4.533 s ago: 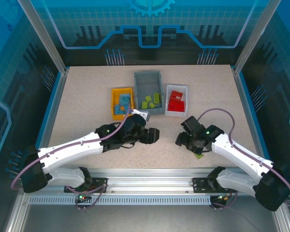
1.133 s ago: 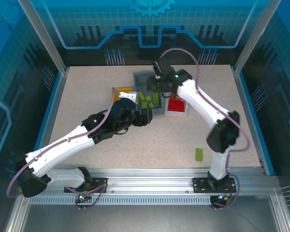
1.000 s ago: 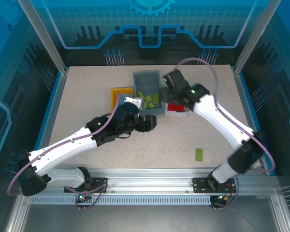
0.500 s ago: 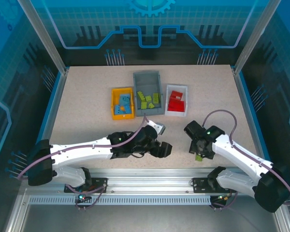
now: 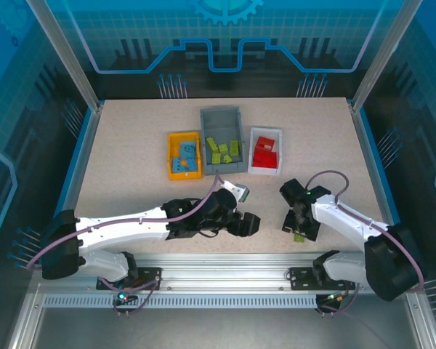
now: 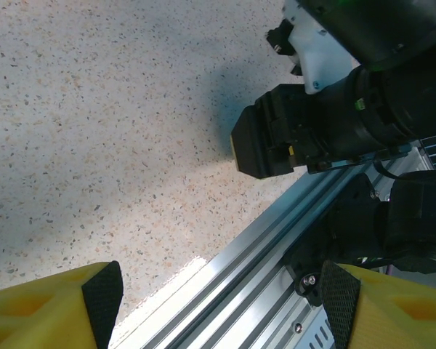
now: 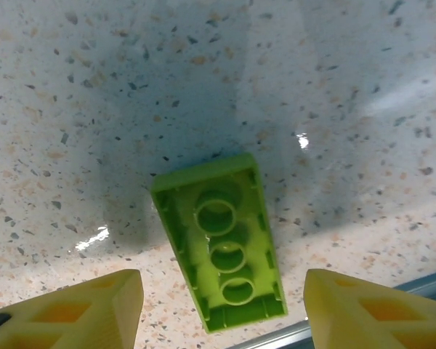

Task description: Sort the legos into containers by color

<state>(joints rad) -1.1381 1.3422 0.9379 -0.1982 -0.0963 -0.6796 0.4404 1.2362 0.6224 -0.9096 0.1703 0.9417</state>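
Lime green lego (image 7: 219,241) lies underside up on the speckled bench (image 7: 94,87): 3 round tubes visible, studs hidden. Right tool (image 7: 222,304) spread, yellow fingertips (image 7: 94,305) flanking it, not touching, cut off by frame. Left tool (image 6: 221,302) spread over bench edge. Other legos (image 5: 224,150) sit in the yellow-orange bin (image 5: 170,156), grey bin (image 5: 221,116), white bin (image 5: 265,131).

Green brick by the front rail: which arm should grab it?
Right arm. Its jaws hang open on either side of the brick. The left arm has open jaws over bare table, away from it.
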